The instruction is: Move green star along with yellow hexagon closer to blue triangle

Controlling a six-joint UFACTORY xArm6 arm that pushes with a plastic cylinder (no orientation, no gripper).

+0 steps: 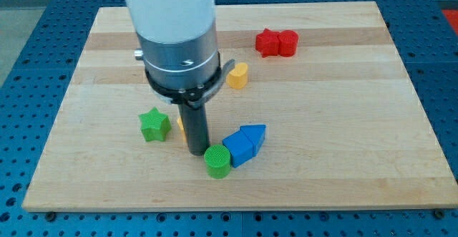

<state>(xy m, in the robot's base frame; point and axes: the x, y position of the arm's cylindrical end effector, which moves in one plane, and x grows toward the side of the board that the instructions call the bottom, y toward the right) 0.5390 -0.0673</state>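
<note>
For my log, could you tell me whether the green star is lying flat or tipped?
Lying flat: the green star shows its whole star-shaped top face, level on the board.

Board: a pale wooden board (343,122) on a blue perforated bench top (28,22).
Green star (154,125): flat on the wood at the view's left of centre.
Yellow block (181,126): only a sliver shows, just right of the star; shape cannot be told.
My tip (197,152): down at the board, right beside that sliver and touching or nearly touching the green cylinder (217,160).
Blue pair: cube (237,148) and triangle (254,134) pressed together, right of the cylinder.
Yellow heart-like block (237,75): up the middle, alone.
Red blocks (276,43): two touching, near the view's top.
</note>
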